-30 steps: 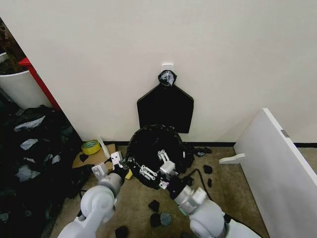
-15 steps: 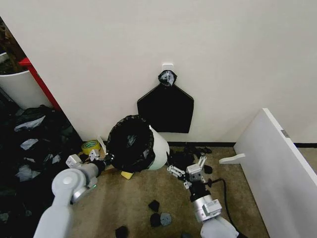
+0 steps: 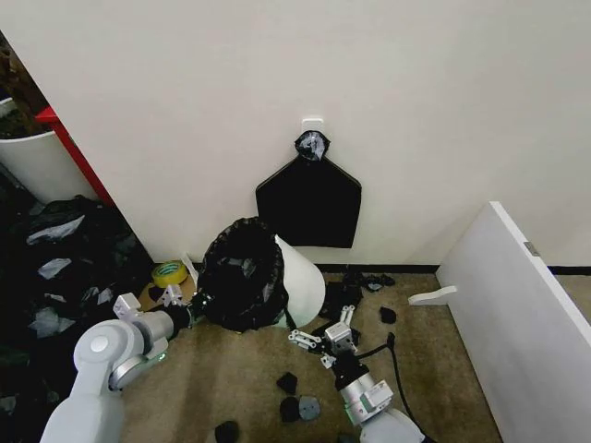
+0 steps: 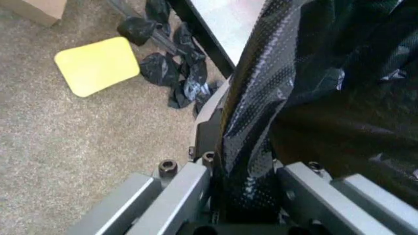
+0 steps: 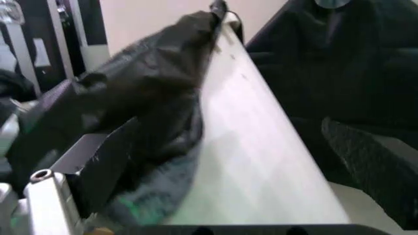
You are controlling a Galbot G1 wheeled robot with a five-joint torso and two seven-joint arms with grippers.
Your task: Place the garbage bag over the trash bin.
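- Head view: the trash bin (image 3: 300, 281) is seen tipped toward the robot's left on the carpet near the wall, its mouth covered by the garbage bag (image 3: 242, 284). The left gripper (image 3: 171, 297) is positioned at the bag's left edge; the right gripper (image 3: 319, 341) is spread open, just below the bin.
- Left wrist view: a fold of the garbage bag (image 4: 261, 112) is clamped between the jaws.
- Right wrist view: the bin wall (image 5: 251, 147) and bag (image 5: 150, 88) are seen close ahead; the jaws are released.
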